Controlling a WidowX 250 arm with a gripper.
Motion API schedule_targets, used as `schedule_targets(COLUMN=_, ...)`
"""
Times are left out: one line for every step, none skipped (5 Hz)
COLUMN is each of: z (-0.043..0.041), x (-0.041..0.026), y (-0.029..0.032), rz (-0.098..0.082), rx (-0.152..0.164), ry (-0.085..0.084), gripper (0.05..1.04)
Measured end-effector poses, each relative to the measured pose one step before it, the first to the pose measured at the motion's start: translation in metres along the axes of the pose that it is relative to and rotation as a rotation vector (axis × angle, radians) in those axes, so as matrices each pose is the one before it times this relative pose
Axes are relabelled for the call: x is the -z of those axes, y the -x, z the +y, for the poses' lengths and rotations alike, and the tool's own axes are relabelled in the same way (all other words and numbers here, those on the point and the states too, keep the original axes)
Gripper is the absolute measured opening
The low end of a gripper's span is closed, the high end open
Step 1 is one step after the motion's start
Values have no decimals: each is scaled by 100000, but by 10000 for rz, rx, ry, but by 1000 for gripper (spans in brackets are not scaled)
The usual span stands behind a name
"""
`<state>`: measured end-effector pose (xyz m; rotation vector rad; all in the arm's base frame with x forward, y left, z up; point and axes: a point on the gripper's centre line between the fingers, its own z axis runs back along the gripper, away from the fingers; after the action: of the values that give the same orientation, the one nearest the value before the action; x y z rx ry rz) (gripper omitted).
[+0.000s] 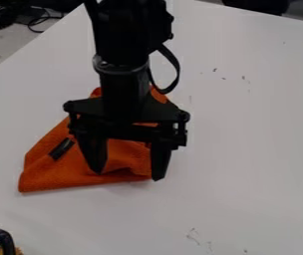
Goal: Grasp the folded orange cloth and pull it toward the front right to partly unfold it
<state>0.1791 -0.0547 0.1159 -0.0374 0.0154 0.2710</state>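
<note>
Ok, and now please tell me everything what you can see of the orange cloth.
The orange cloth looks like soft, textured fabric, with a small dark label on its left part. It lies on the white table, roughly triangular and probably folded over, with creases near its front edge. The black hand hangs over it, fingers apart, and hides much of its middle. I cannot tell if the fingertips touch it.

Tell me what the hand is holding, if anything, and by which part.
Nothing is held: the hand is open over the orange cloth, fingers apart.
</note>
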Motion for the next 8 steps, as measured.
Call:
schedule_targets(z=130, x=456, y=95, rz=184, rx=63, ry=-141, gripper=999)
schedule_targets(z=2842, x=218, y=-2176, rz=-82, rx=-43, ry=-519, gripper=999)
schedule_targets(z=2300, x=393, y=-1534, rz=-94, rx=161, ry=-374, gripper=999)
schedule_targets(z=2620, x=1436, y=-2579, rz=-111, rx=189, ry=283, gripper=999)
schedule_targets(z=-250, x=2595, y=-1648, rz=252, rx=269, ry=576, gripper=999)
schedule_targets(z=-159, x=1290, y=-1220, rz=-353, rx=-130, ry=182, gripper=999)
schedule_targets(z=-289, x=1344, y=-501, rz=-262, rx=-130, ry=214, gripper=999)
schedule_targets(z=153, x=1412, y=-330, rz=249, rx=150, ry=111, gripper=999)
